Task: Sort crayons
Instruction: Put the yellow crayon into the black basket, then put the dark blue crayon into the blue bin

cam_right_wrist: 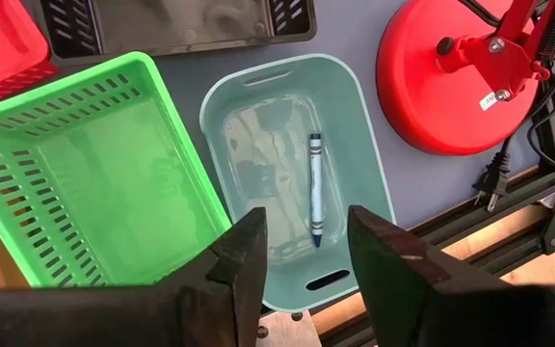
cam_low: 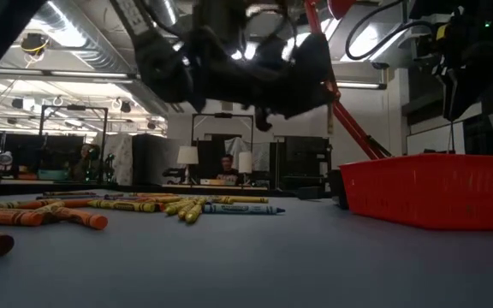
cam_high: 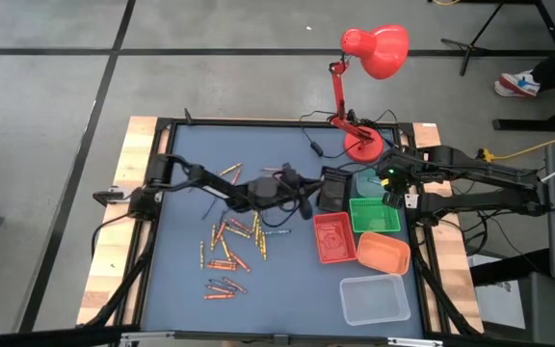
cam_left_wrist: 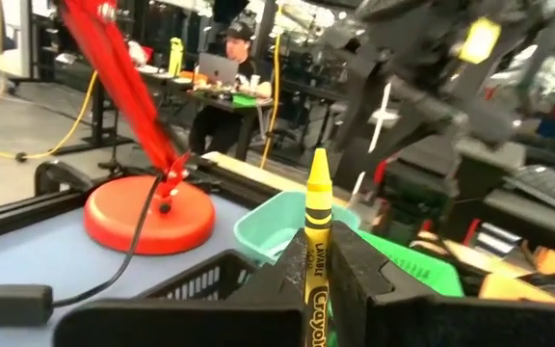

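Note:
My left gripper (cam_high: 306,197) reaches from the table's left toward the trays, shut on a yellow crayon (cam_left_wrist: 316,207). It hangs above the table near the black tray (cam_high: 334,189). Many loose crayons (cam_high: 231,241), mostly orange and red, lie flat on the blue mat behind it. My right gripper (cam_right_wrist: 306,231) hangs open, pointing down over the teal tray (cam_right_wrist: 355,125), where one blue crayon (cam_right_wrist: 314,188) lies on the floor. Nothing is between its fingers. My left gripper pinches the yellow crayon's labelled body (cam_left_wrist: 313,280) between its two fingers (cam_left_wrist: 359,265). The crayon stands upright across the fingers, its pointed tip (cam_left_wrist: 318,159) sticking up above them. The fingers come level from the table's left, and the crayon is clear of the table.
Green (cam_high: 372,214), red (cam_high: 333,237), orange (cam_high: 384,253) and clear (cam_high: 375,299) trays stand in a group at the table's right. A red desk lamp (cam_high: 364,145) stands on its base at the far right, its cord trailing across the mat. People sit at desks beyond the table.

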Action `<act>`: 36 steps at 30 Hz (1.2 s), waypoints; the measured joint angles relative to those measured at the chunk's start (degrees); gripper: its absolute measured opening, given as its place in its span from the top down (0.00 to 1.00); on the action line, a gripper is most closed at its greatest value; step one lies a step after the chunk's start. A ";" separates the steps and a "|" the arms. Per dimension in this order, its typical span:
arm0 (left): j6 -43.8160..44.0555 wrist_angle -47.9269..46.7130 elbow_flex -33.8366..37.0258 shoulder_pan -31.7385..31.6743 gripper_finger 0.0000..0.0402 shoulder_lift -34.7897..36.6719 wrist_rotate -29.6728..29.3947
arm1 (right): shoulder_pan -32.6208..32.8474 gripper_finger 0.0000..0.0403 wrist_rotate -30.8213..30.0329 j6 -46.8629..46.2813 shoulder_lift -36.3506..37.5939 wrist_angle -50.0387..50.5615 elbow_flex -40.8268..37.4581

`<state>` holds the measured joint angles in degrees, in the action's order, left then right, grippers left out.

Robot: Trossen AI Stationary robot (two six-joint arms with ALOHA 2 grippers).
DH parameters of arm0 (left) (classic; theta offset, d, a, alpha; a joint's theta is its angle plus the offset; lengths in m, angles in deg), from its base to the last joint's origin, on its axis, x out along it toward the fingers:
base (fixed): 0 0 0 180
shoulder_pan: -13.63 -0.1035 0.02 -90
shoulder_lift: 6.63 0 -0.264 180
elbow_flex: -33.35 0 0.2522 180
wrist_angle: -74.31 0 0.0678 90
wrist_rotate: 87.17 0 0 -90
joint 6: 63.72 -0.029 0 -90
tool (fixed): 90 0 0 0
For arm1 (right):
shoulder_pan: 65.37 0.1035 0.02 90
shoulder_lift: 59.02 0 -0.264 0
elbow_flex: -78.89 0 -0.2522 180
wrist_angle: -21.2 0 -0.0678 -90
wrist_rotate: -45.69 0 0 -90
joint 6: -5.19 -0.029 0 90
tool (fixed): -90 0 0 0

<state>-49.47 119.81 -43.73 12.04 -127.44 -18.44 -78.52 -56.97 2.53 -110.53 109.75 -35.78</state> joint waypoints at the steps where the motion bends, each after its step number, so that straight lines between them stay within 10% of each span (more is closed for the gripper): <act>1: 0.03 -0.44 -0.93 -0.25 0.99 -0.93 -0.02 | 0.00 0.64 0.00 0.00 0.00 0.03 0.00; 27: 0.19 -4.61 -9.23 -0.76 0.82 -10.38 -0.06 | 0.02 0.64 0.48 -0.02 0.00 0.02 0.00; 36: -6.29 -5.90 -9.21 -0.91 0.82 -7.45 -0.12 | 0.04 0.64 12.49 -0.08 0.00 -9.59 0.00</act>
<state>-55.76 113.91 -52.95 11.13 -134.88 -18.56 -78.47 -44.49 2.45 -110.53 100.16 -35.78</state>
